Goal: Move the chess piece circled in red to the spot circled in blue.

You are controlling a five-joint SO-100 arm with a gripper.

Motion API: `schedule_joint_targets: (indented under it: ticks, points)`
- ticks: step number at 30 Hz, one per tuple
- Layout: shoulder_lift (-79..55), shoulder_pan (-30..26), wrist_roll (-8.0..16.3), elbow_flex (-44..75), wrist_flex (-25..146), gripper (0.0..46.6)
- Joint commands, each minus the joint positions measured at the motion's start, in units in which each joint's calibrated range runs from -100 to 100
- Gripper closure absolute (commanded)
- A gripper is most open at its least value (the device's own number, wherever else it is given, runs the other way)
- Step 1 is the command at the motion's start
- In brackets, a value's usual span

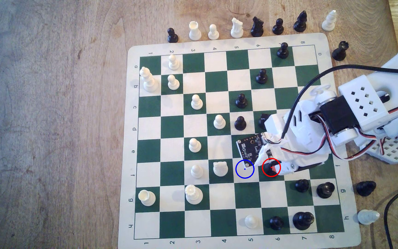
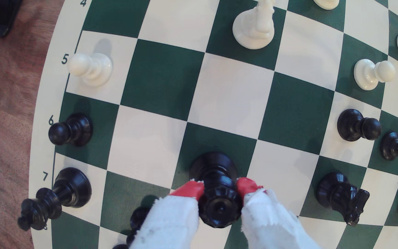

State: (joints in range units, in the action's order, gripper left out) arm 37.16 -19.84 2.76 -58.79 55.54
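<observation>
Our gripper [image 2: 219, 189] is clamped on the piece [image 2: 217, 191] low centre of the wrist view, on its green square; we should lift straight, then shift to the spot [image 1: 245, 169] beside it, avoiding the white knight [image 1: 220, 168].
</observation>
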Motion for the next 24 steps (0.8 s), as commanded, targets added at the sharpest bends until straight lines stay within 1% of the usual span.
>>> schedule_joint_targets:
  ticks: [1,7,11,18,24]
  points:
    - [5.0,0.3,0.2,7.7,3.4,45.9]
    - [7.2,2.2,0.0,13.3,7.4,46.1]
    - [3.5,2.1,0.0,15.6,5.2,46.1]
    - [-9.2,1.6,-0.2,21.0,-0.6,46.1]
    - [-15.3,1.7,-0.3,25.3,-2.1,46.1]
